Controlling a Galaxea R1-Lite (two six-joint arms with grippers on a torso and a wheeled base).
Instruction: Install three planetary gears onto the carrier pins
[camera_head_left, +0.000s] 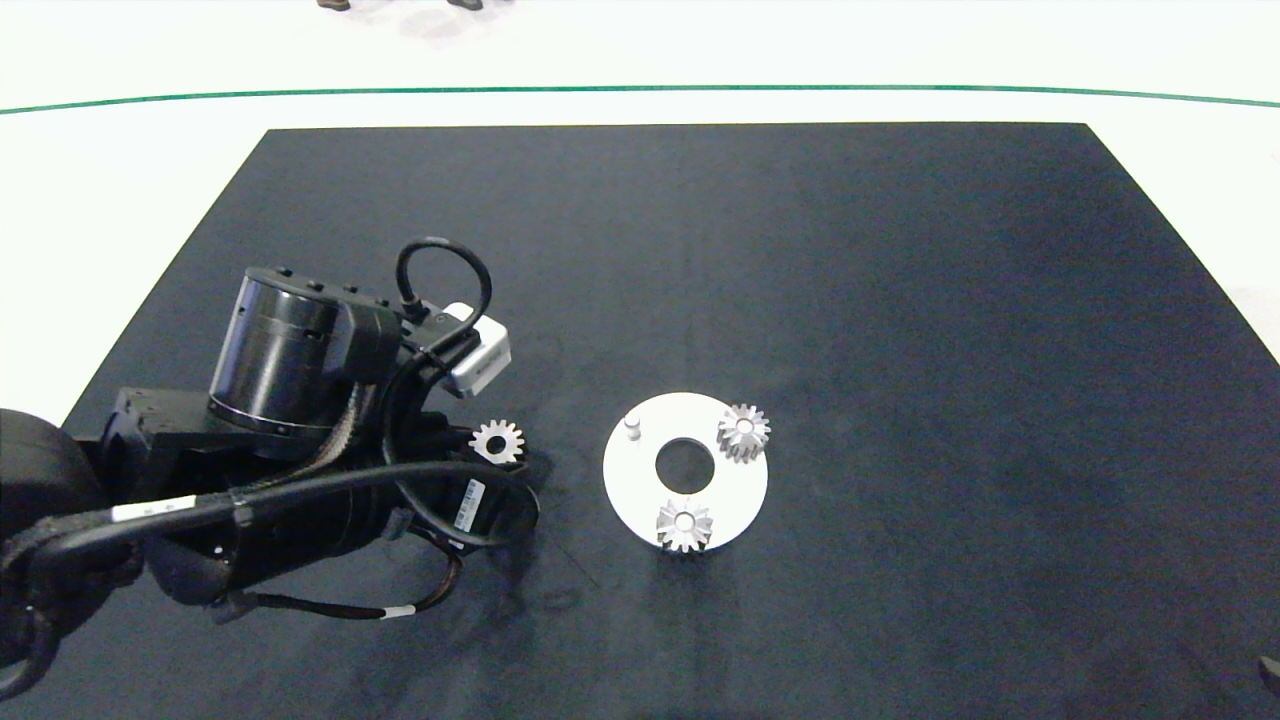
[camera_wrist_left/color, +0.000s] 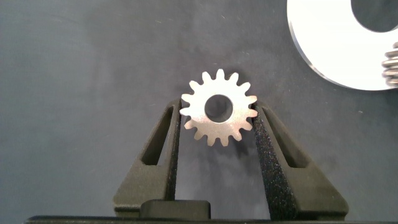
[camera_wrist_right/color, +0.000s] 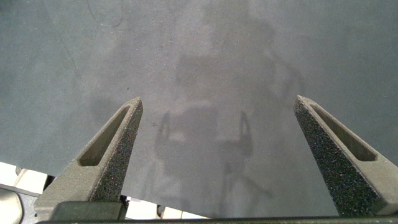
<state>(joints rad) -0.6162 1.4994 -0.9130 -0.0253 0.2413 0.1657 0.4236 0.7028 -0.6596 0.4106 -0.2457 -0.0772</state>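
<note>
Two gears already sit on the white disc (camera_head_left: 630, 480): one gear (camera_head_left: 744, 432) on the pin at the disc's far right side, a second gear (camera_head_left: 684, 524) on the pin at its near edge; the third pin (camera_head_left: 632, 425) stands bare at the disc's far left side, so I judge the job two-thirds done. The last gear (camera_wrist_left/color: 219, 107) lies to the left of the disc, apart from it; the left end effector (camera_wrist_left/color: 217, 124) has its two fingers pressed against the gear's teeth on either side (a narrow grip, holding the gear flat). What is left, by my reading, is carrying this gear over and seating its bore on the bare pin. The right end effector (camera_wrist_right/color: 217, 130) hangs wide open over the dark tabletop (camera_head_left: 900, 300), holding nothing.
</note>
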